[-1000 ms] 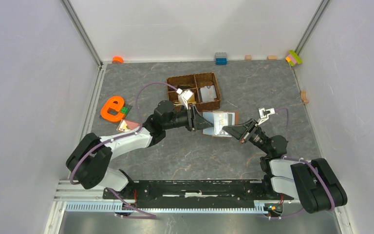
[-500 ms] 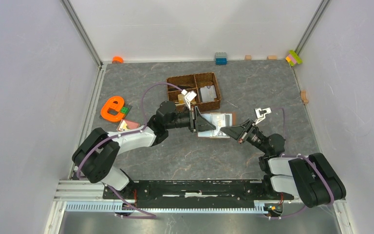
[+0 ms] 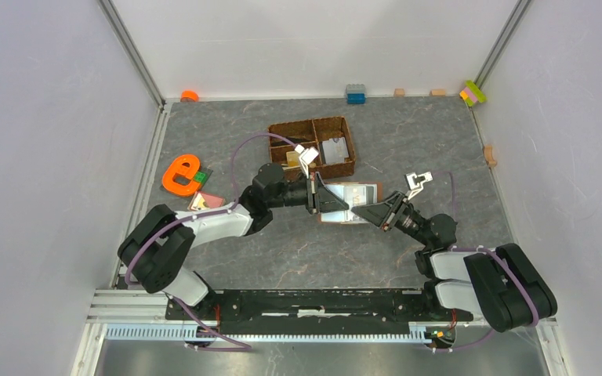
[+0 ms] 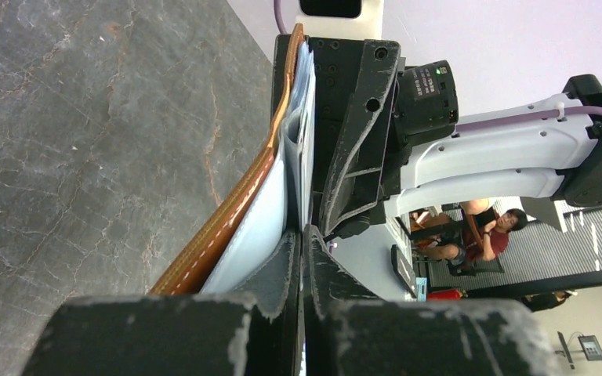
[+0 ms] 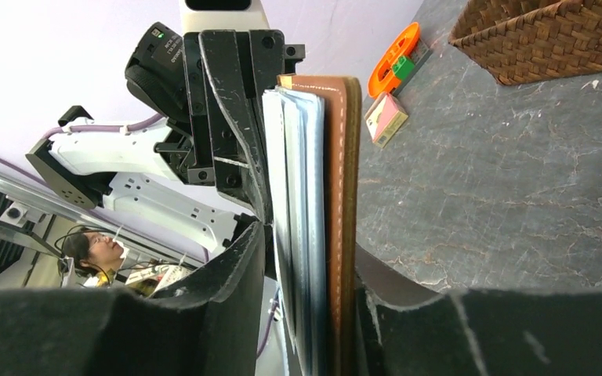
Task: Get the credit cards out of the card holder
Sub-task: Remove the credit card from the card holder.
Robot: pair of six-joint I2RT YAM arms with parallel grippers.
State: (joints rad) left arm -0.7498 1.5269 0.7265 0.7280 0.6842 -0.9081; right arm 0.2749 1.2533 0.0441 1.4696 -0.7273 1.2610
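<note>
- Card holder (image 3: 355, 195): near the middle of the table (image 3: 282, 251), just at 6 o'clock of the woven basket (image 3: 311, 125). It is bridged between the two arms. Brown cover faces the table, pale grey-blue inside faces up.
- Left fingers (image 4: 278, 274): at the holder's 9 o'clock edge and pressed together, no gap in the left wrist view. A thin pale layer of the inside runs straight into the seam between them. Cannot tell whether that layer is a card or a pocket flap, or whether it is actually pinched.
- Right fingers (image 5: 227, 290): at the holder's 3 o'clock edge, standing apart and straddling it. One finger is against the stacked pale layers, the other against the stitched brown cover. Both lie close to the faces. Cannot tell whether they press or only flank.
- In the right wrist view the holder's edge shows several thin pale sheets packed beside the brown cover. Individual credit cards cannot be made out.
- Basket: a pale grey card (image 3: 335, 149) lies flat in its 3 o'clock compartment. The left wrist's camera mount partly hides the compartments at its 6 o'clock side.
- Elsewhere: an orange letter "e" (image 3: 180, 174) is well apart at 9 o'clock of the holder. A pink-topped block (image 3: 206, 202) lies just at 5 o'clock of it.
</note>
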